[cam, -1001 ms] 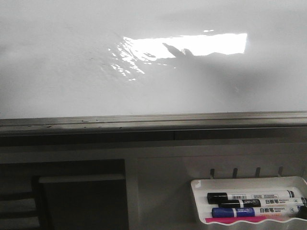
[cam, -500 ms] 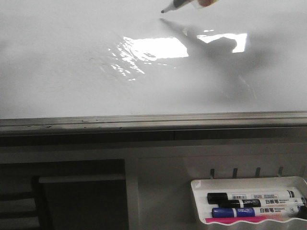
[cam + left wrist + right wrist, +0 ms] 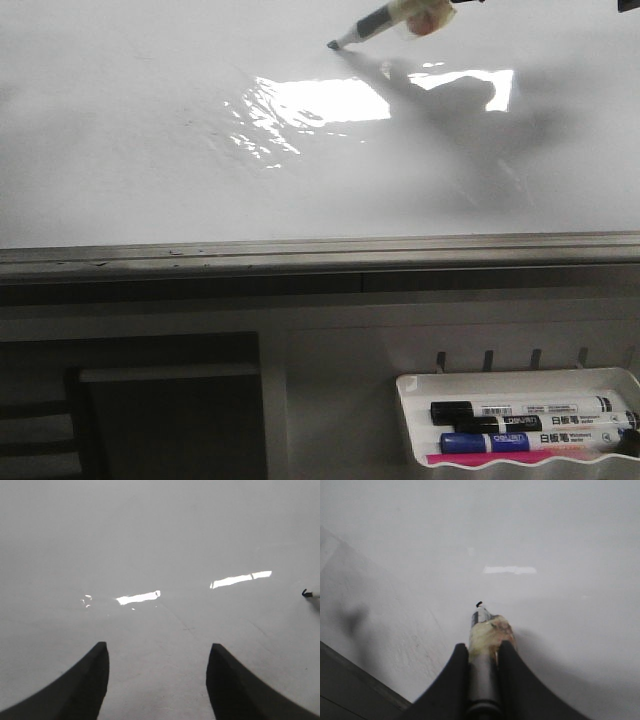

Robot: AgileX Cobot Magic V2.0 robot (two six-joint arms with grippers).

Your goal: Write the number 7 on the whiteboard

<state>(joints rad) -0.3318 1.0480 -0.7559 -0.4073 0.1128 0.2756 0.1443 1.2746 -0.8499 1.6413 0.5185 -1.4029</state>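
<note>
The whiteboard (image 3: 140,150) fills the upper front view, glossy white with bright glare and a grey bottom rail (image 3: 300,256). My right gripper (image 3: 484,647) is shut on a dark marker (image 3: 385,18) wrapped in yellowish tape. Its tip (image 3: 333,45) is at the board near the top edge of the front view. A tiny dark hooked mark (image 3: 479,603) shows at the tip, and also in the left wrist view (image 3: 306,593). No full number 7 shows. My left gripper (image 3: 157,647) is open and empty, facing bare board (image 3: 150,535).
A small white marker tray (image 3: 412,400) hangs below the rail at the lower right. It holds a black marker (image 3: 520,410), a blue marker (image 3: 490,440) and a pink item (image 3: 500,459). Dark shelving (image 3: 170,410) is at the lower left.
Two seconds ago only the marker's shadow showed on the board. The marker has come into the front view from the top, and its tip has moved slightly down and left.
</note>
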